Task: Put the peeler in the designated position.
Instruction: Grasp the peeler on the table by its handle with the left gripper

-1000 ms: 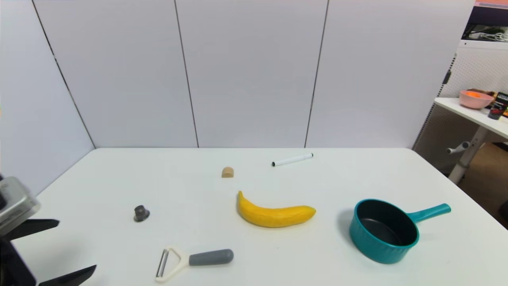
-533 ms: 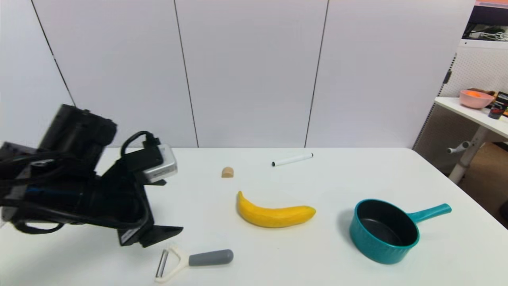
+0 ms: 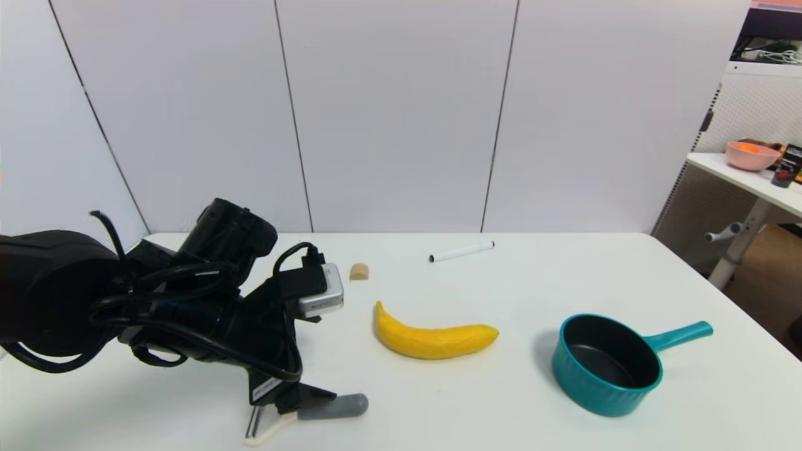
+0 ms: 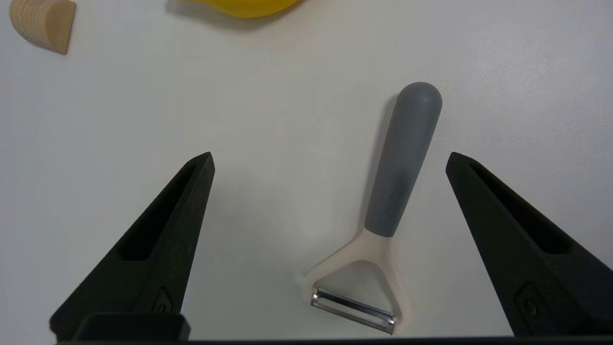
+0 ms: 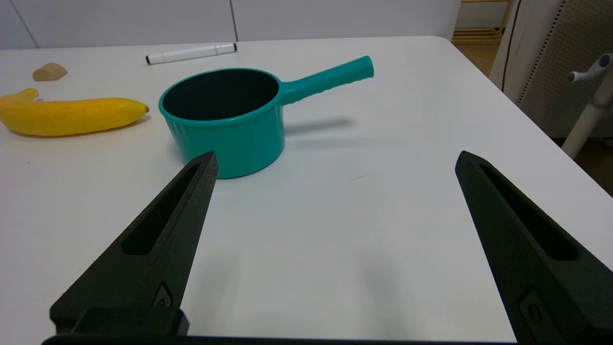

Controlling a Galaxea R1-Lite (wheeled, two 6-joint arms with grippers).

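Near the desk's front edge, left of centre: peeler flat, untouched | left hand above it, fingers wide apart | advice: centre over grey handle, descend, close across it | right hand parked, fingers apart.

The peeler has a matt grey handle, a cream-white forked head and a bright metal blade, and it lies on a plain white counter between the black fingers of the left end effector. The banana is yellow, the pot teal outside and dark, perhaps black, inside, and the pen white with a black tip. A small ribbed block is pale tan.
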